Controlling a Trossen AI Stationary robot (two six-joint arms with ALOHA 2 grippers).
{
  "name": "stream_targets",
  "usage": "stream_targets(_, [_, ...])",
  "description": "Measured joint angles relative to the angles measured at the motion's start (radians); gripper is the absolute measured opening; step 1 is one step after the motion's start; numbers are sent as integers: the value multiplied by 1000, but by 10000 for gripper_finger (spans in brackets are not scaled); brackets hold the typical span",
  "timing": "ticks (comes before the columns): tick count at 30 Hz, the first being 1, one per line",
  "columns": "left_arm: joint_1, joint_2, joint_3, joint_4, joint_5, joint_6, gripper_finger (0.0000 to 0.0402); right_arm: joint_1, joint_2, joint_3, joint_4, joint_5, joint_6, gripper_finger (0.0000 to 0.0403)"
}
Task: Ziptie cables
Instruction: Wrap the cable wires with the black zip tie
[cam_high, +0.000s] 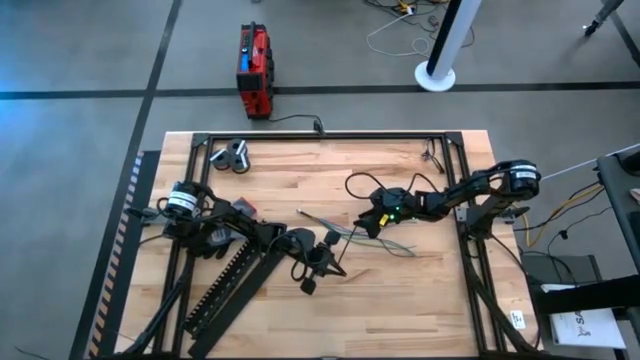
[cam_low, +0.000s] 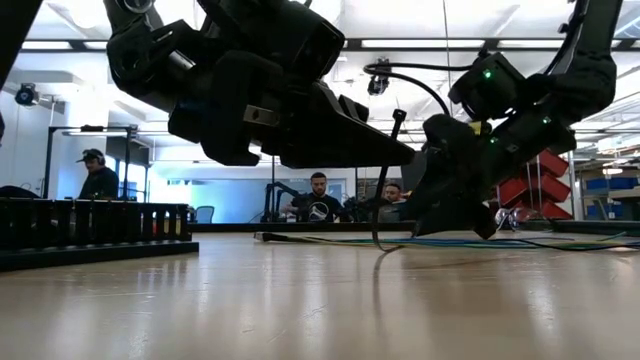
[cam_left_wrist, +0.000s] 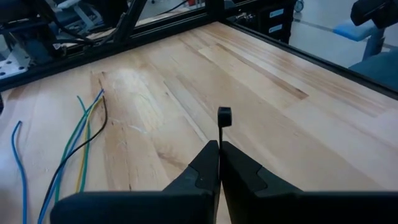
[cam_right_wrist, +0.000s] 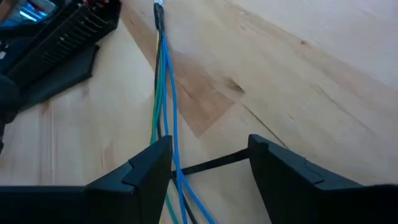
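The left gripper (cam_left_wrist: 219, 163), dark and two-fingered, has its fingers pressed together on a thin black zip tie (cam_left_wrist: 222, 127), whose small square head stands just above the fingertips. In the high view this gripper (cam_high: 322, 262) is over the light wooden table (cam_high: 420, 300), just beside the cables. The cables (cam_high: 345, 232), a loose bundle of thin floppy wires in blue, green and dark grey, lie flat on the table near its middle, between the two grippers. The right gripper (cam_right_wrist: 210, 163) has its fingers set wide apart, and the cables (cam_right_wrist: 163, 118) run between them along the wood; a thin black strip (cam_right_wrist: 211, 163) crosses under the bundle at this place. From above, the right gripper (cam_high: 372, 222) is over the middle of the cables, touching or almost touching them; I cannot tell which. To the left of the cables lies the long black plastic duct with comb teeth (cam_high: 232, 282), with its flat black lid (cam_high: 245, 300) just beside it. Beyond the far edge of the table, well apart from the cables, a red box (cam_high: 254, 70) stands on the grey floor, with a black cord (cam_high: 295, 120) going to the table frame. No writing can be read on any thing. In the low view, people (cam_low: 318, 200) sit in the room behind the table.
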Motion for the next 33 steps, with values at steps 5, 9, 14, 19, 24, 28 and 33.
stream_targets(5, [0,0,0,1,0,-1,0,26,3,0,3,14,-7,188])
stream_targets(9, [0,0,0,3,-12,-1,0,49,3,0,7,28,-8,175])
stream_targets(14, [0,1,0,3,-15,-1,0,73,3,0,14,62,-9,148])
stream_targets(19, [0,1,0,3,-15,-1,0,88,4,1,14,96,-12,112])
stream_targets(24, [0,1,0,3,-15,-1,0,104,4,4,21,136,-24,69])
stream_targets(28, [0,1,0,3,-16,-1,0,119,6,7,23,143,-43,38])
stream_targets(33, [0,1,0,8,-16,-1,0,131,10,9,27,164,-60,13])
